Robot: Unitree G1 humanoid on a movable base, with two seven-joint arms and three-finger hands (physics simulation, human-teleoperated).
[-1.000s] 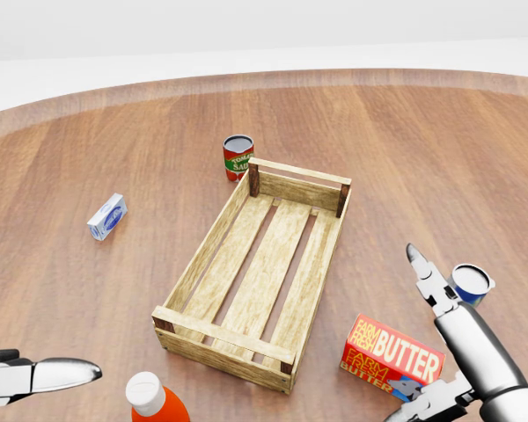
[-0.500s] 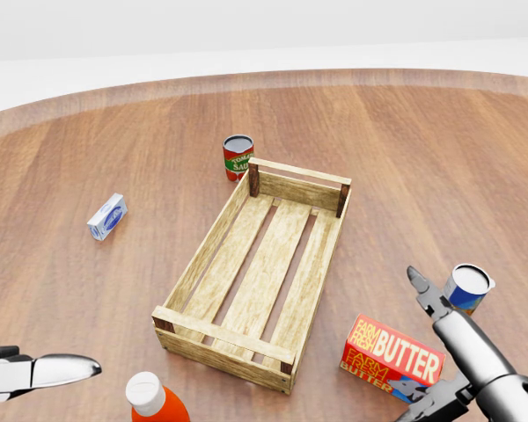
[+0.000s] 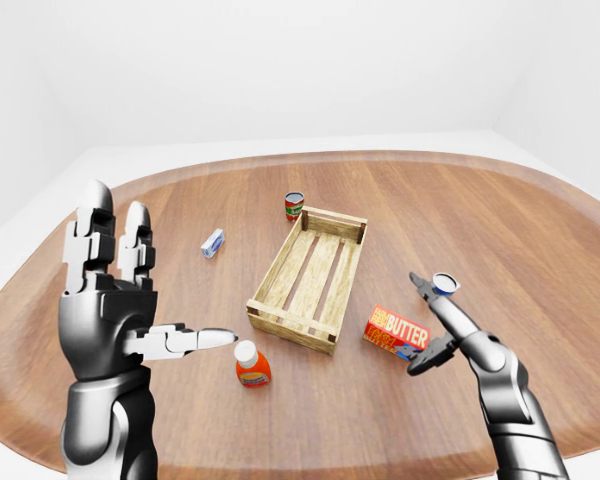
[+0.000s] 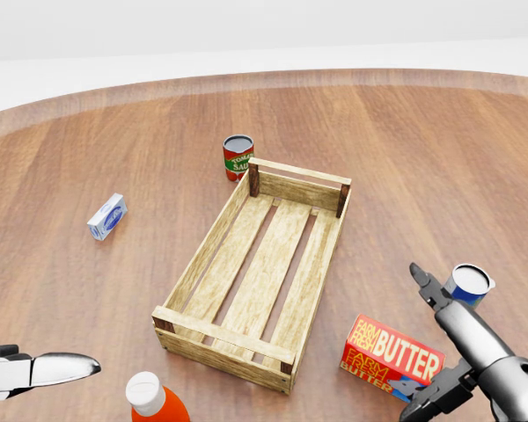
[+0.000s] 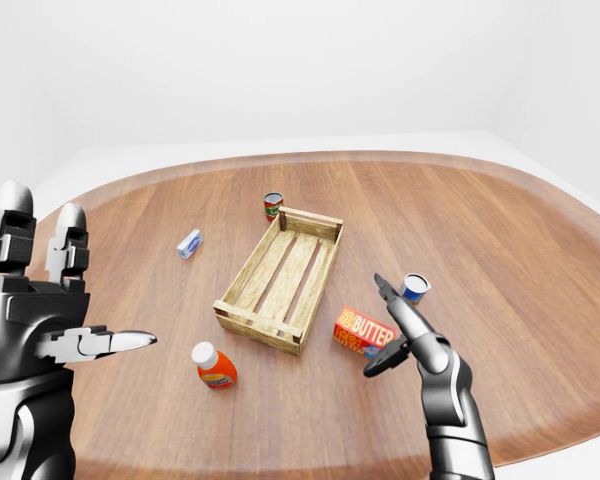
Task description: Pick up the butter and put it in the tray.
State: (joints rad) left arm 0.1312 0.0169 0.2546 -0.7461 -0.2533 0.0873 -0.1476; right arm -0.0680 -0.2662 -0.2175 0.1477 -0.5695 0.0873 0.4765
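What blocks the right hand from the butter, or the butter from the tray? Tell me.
Nothing visible does. The right hand is open right beside the butter, with its fingers at the box's right end. The butter lies just right of the tray near its lower corner; only the tray's own wall must be cleared. The small blue cup stands off to the right.

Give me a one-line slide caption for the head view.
Right hand open beside the butter box, wooden tray empty on the table.
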